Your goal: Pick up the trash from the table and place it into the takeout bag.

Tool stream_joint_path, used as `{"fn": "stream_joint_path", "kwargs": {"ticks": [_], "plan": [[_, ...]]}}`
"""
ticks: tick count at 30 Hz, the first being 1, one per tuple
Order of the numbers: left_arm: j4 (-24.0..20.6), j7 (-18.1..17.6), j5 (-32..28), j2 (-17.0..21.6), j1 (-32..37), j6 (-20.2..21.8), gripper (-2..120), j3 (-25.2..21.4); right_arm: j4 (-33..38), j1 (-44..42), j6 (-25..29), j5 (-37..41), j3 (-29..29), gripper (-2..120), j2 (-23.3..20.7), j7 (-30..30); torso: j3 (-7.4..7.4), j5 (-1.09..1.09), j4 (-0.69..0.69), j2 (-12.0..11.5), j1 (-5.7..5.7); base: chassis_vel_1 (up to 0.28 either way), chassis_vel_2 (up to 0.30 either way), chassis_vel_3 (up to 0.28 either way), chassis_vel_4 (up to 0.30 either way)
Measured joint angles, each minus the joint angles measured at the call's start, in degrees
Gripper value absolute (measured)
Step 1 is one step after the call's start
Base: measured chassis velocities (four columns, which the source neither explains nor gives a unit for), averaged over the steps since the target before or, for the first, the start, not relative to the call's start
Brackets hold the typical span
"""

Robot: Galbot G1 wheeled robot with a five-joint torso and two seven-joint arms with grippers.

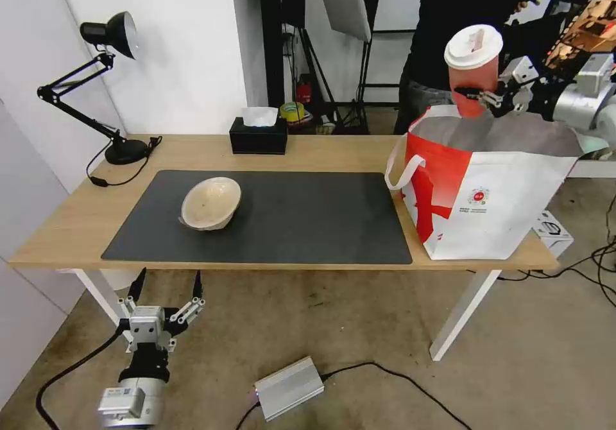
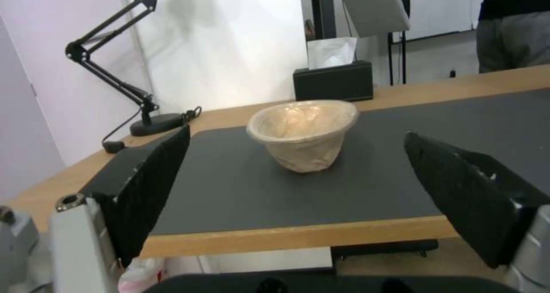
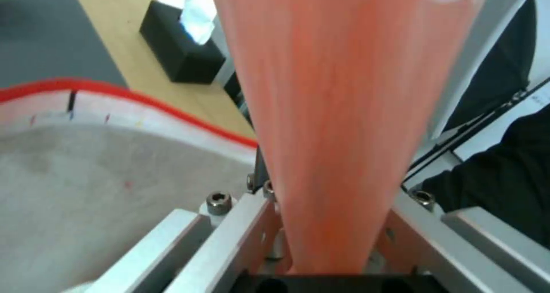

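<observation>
Mid-delivery: right end effector (image 1: pixel 478 96) clamped on orange-red white-lidded drink cup (image 1: pixel 473 67) above foil-lined white-and-red takeout bag (image 1: pixel 487 192); left end effector (image 1: pixel 168 289) spread apart below bench edge; next, lowering and letting go inside.

Large boxy white-and-red takeout bag (image 1: pixel 487 192) stands open-topped at the right end of the light-wood table (image 1: pixel 321 151); its mouth is unobstructed below the orange-red drink cup with white lid (image 1: pixel 473 64). Left of the bag, the dark grey mat (image 1: pixel 308 224) is bare up to the shallow beige paper-like bowl (image 1: pixel 210 203). Black tissue box (image 1: pixel 258 136) and black desk lamp (image 1: pixel 96 83) block the back edge left of the bag.

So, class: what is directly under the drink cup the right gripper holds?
The open takeout bag lies under the drink cup, which the right gripper grips; silver lining shows, the bag's bottom is hidden.
</observation>
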Motion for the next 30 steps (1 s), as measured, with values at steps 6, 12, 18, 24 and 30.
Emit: {"fn": "stream_joint_path", "kwargs": {"ticks": [6,12,18,24,30], "plan": [[0.06,0.00,0.15,-0.12,-0.06,0.00,100,0.46,-0.41,-0.16,0.07,-0.41,0.00,5,-0.71,-1.52,0.00,0.00,0.00,0.00,0.00,0.000,0.000,0.000,0.000],[0.09,0.01,0.44,-0.23,-0.06,0.00,100,0.70,-2.48,1.14,0.69,-2.28,-0.04,5,-0.56,-4.15,0.00,0.00,0.00,0.00,0.00,0.000,0.000,0.000,0.000],[0.25,0.01,0.47,-0.18,-0.05,0.00,100,0.63,-4.22,1.93,1.37,-4.30,-0.07,5,0.12,-5.09,0.00,0.00,0.01,0.00,0.00,0.000,0.000,0.000,0.000],[0.61,-0.01,0.45,-0.12,-0.12,-0.03,100,0.60,-6.05,2.50,2.21,-6.31,-0.14,5,0.73,-5.65,0.00,0.00,0.01,0.00,0.00,0.000,0.000,0.000,0.000],[0.94,-0.03,0.43,-0.07,-0.35,-0.06,100,0.60,-7.08,2.34,2.73,-7.25,-0.19,5,0.86,-6.54,0.00,0.00,0.00,0.00,0.00,0.000,0.000,0.000,0.000]]}}
